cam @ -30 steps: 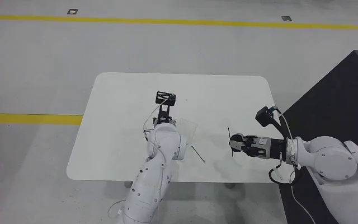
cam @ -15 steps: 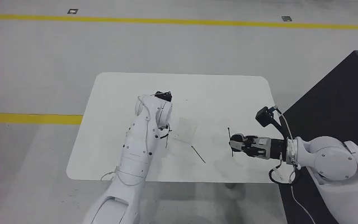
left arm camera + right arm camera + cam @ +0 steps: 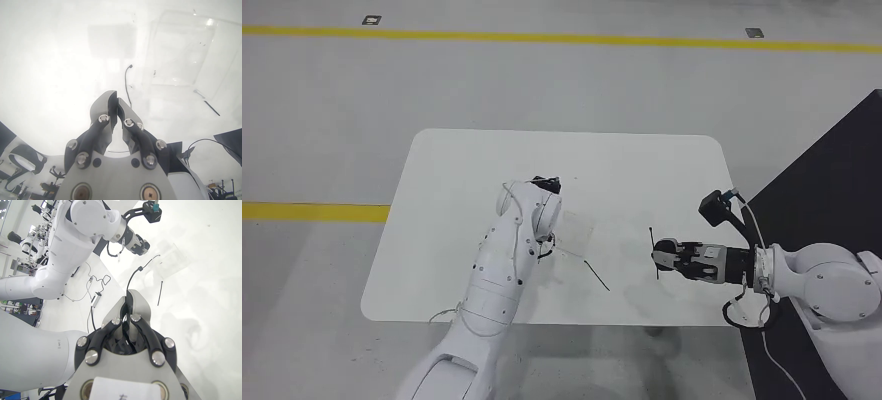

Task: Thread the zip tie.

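The right gripper [image 3: 129,294] clamps the strap of a black zip tie [image 3: 133,276], with the head end free above the table [image 3: 462,200]. The left gripper [image 3: 116,97] hovers with its fingers pressed together, apparently empty, just beside a curved loose tie [image 3: 125,81]. Open the left fingers fully before descending and centre them across the strap. Hold the right arm steady so the head is an aligned target.

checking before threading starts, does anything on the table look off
Nothing is spilled or broken. One oddity: the left gripper is shut on nothing, with a curved zip tie lying on the table just beyond it. The right gripper grips a second zip tie, and a straight zip tie lies loose beside the clear bag.
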Available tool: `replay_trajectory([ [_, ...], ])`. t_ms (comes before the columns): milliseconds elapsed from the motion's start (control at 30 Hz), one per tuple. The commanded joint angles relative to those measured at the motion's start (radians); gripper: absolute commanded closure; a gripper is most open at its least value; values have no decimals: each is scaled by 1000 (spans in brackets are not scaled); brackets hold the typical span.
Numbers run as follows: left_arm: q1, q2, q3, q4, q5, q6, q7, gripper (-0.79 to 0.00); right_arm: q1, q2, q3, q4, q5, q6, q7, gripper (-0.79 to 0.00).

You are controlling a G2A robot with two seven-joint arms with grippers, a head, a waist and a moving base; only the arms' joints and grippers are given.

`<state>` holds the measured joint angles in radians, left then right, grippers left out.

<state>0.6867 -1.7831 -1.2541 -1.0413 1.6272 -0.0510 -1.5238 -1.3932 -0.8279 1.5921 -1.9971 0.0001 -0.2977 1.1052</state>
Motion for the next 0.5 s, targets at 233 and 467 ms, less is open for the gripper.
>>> replay_trajectory([
  [233, -64, -11, 33, 150, -40, 20, 39, -271, 0, 0, 0, 0, 0, 0, 0, 0],
  [467, -104, -17, 54, 218, -48, 45, 63, -228, 0, 0, 0, 0, 0, 0, 0, 0],
])
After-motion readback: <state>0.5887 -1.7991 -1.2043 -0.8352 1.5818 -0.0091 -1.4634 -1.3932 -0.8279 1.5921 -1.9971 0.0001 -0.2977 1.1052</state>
